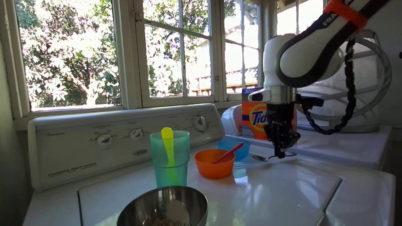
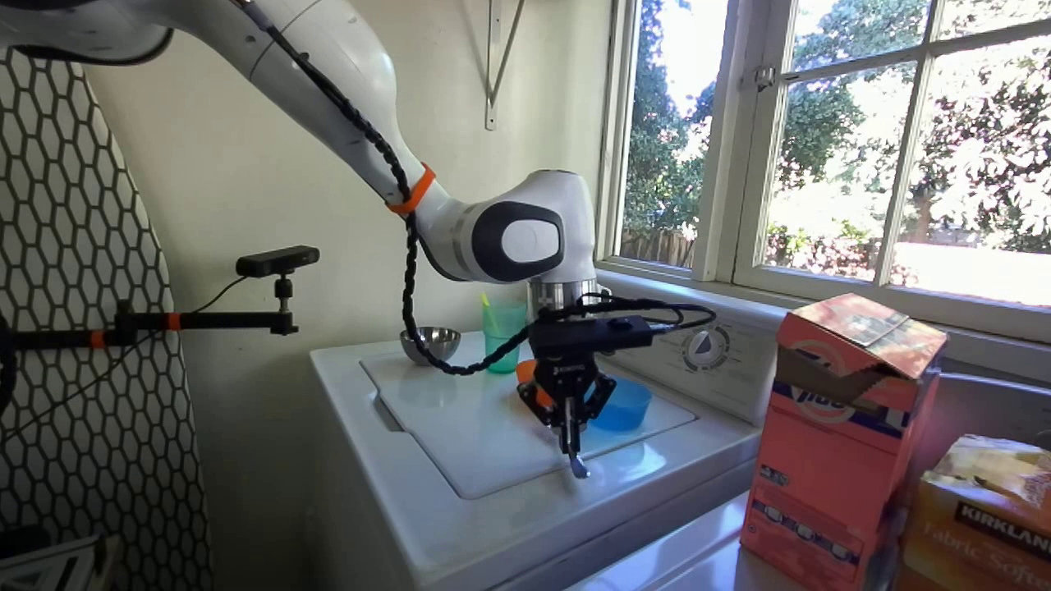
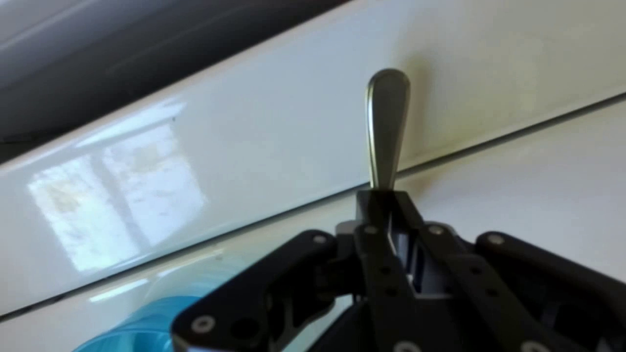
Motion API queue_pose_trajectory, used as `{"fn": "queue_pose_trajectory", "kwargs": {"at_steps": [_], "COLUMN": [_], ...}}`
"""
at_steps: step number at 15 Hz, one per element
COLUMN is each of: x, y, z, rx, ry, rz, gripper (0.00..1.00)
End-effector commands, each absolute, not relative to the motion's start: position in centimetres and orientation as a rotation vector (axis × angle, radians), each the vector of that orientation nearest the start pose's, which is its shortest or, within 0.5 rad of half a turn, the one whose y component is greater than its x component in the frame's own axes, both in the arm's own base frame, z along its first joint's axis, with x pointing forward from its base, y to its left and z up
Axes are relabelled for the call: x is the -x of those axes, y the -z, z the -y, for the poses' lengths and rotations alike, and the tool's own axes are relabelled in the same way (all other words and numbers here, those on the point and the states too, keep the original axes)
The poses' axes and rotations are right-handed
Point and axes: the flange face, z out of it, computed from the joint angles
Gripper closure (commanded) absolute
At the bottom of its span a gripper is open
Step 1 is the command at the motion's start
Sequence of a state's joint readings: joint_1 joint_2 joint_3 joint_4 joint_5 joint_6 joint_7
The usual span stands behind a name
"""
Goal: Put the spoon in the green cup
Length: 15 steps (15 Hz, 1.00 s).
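Note:
My gripper is shut on the grey metal spoon around the middle of its handle. The spoon lies roughly level, and it appears to hang just above the white washer top. In the wrist view the flat handle end sticks out beyond the fingertips; the spoon's bowl is hidden there. In an exterior view one spoon end shows below the fingertips. The translucent green cup stands upright, well away from the gripper, with a yellow spoon inside. The cup also shows behind the arm.
An orange bowl holding a red spoon stands between gripper and cup. A blue bowl stands beside it. A steel bowl stands near the green cup. The washer panel and a Tide box rise behind.

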<state>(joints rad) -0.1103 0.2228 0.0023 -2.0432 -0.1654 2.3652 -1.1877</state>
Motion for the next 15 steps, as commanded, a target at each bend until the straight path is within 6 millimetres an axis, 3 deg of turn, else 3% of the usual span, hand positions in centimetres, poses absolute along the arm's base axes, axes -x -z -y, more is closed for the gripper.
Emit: {"fn": "queue_pose_trajectory", "kwargs": {"at_steps": [1,4,9,15], "x": [-55.9,-54.1,-52.2,-48.8], "y": [-37.6,-40.2,-44.5,-48.7], "z": [8.2,8.1,2.3,-1.7], "rx": [2.794,2.837,2.999,3.212], "ry": [0.108,0.202,0.546,0.950], "rz": [1.823,1.832,1.799,1.631], "gripper": [0.97,0.97,0.97,0.97]}}
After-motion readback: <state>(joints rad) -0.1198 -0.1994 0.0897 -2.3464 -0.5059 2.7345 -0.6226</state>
